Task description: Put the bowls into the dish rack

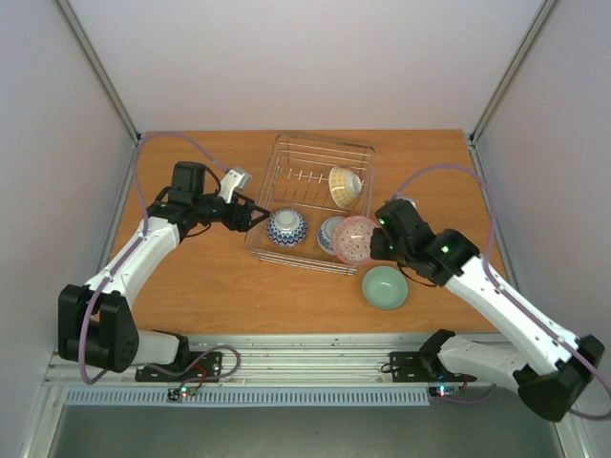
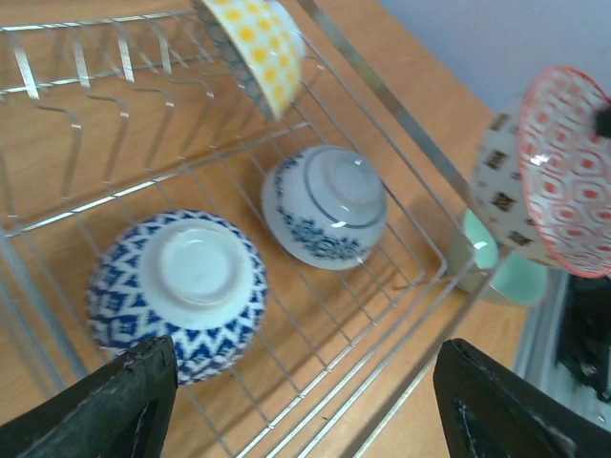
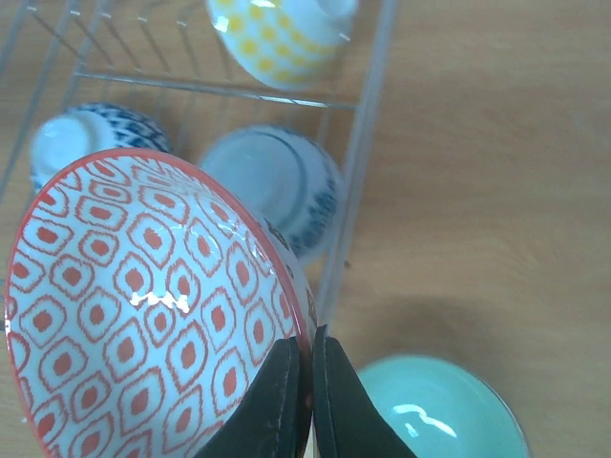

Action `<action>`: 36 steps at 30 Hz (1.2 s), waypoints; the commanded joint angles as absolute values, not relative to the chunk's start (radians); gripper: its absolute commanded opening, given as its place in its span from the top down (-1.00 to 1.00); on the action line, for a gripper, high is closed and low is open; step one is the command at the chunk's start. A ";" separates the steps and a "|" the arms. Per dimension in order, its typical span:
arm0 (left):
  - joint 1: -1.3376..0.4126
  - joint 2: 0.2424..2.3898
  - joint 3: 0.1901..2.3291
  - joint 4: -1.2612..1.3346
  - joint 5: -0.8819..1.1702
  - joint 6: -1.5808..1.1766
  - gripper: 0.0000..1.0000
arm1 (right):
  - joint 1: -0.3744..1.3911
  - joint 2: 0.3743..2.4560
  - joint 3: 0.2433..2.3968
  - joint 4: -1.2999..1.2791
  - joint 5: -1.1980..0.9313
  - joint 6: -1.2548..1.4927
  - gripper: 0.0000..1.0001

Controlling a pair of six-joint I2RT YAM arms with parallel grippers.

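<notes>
The wire dish rack (image 1: 286, 153) holds a yellow-patterned bowl (image 1: 345, 184) leaning on the prongs, a blue zigzag bowl (image 1: 286, 228) upside down and a blue-flowered white bowl (image 1: 330, 232) upside down. My right gripper (image 3: 310, 367) is shut on the rim of a red-patterned bowl (image 3: 143, 305), held tilted over the rack's near right corner (image 1: 357, 240). A pale green bowl (image 1: 385, 287) sits on the table beside it. My left gripper (image 2: 301, 405) is open and empty at the rack's left side, near the zigzag bowl (image 2: 177, 286).
The rack's wire wall (image 2: 420, 315) runs below my left fingers. White enclosure walls surround the wooden table (image 1: 191, 286). Metal rails run along the near edge (image 1: 305, 348).
</notes>
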State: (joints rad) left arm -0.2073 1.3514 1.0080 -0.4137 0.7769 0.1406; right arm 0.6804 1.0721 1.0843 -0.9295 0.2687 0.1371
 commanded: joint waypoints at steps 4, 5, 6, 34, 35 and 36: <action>-0.244 1.369 1.057 -0.522 0.934 0.222 -0.49 | 0.798 1.307 1.286 -0.772 0.316 0.018 0.97; -0.248 1.371 1.060 -0.530 0.942 0.228 -0.50 | 0.812 1.340 1.311 -0.771 0.325 0.016 0.97; -0.250 1.371 1.061 -0.538 0.952 0.235 -0.50 | 0.825 1.367 1.334 -0.767 0.332 0.017 0.97; -0.269 1.380 1.063 -0.552 0.911 0.266 0.99 | 1.007 1.495 1.500 -0.745 0.456 -0.092 0.97; -0.269 1.380 1.062 -0.553 0.913 0.269 0.99 | 1.008 1.491 1.494 -0.739 0.453 -0.096 0.97; -0.269 1.378 1.062 -0.554 0.916 0.272 0.99 | 1.008 1.481 1.484 -0.729 0.450 -0.096 0.94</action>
State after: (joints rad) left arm -0.2615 1.3987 1.0393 -0.5404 0.8204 0.2024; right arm 1.0306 1.5295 1.4967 -0.7418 0.3901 -0.0582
